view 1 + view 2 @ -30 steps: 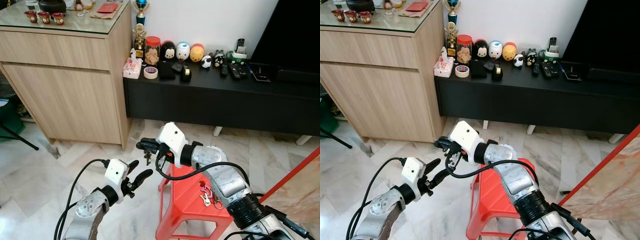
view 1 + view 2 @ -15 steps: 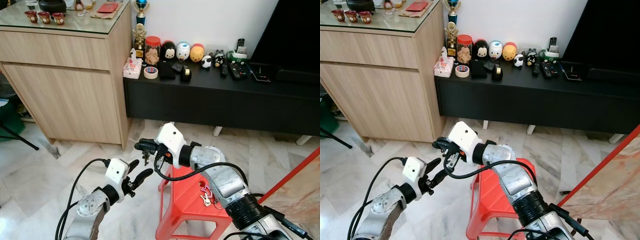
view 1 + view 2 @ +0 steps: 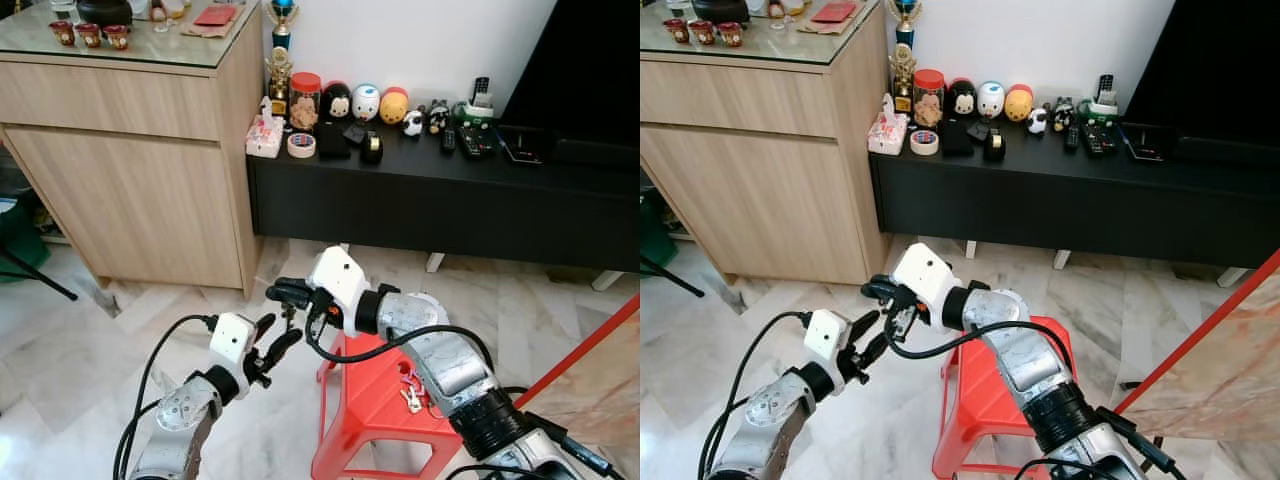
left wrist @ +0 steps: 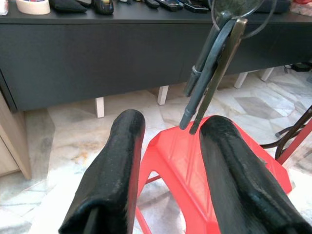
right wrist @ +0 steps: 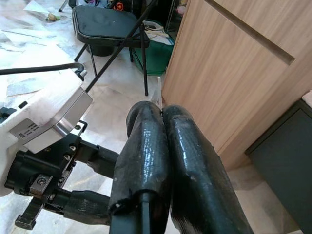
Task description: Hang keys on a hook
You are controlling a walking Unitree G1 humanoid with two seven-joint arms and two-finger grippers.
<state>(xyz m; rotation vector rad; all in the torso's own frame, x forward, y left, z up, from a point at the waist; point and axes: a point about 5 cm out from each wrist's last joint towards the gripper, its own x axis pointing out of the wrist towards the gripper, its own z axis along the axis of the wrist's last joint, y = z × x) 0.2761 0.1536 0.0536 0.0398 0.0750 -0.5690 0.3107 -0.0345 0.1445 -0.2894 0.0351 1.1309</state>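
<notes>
My right gripper [image 3: 283, 293] is shut on a key ring, and the three keys [image 3: 288, 316] hang straight down from it, above the marble floor to the left of the red stool [image 3: 365, 395]. In the right wrist view its fingers [image 5: 146, 146] press together. My left gripper [image 3: 275, 336] is open just below and left of the keys. In the left wrist view the keys [image 4: 209, 73] dangle in front of the gap, nearer one finger [image 4: 234, 165]. A second bunch of keys [image 3: 412, 390] with a pink tag lies on the stool.
A wooden cabinet [image 3: 130, 170] stands at the left. A low black console [image 3: 450, 205] with toys, tape and remotes runs along the wall. A black chair [image 5: 105, 24] stands on the floor beside the cabinet. A red bar [image 3: 585, 345] slants at the right.
My left gripper has barely moved under the hanging keys. My right gripper has drifted slightly left with the keys still in it.
</notes>
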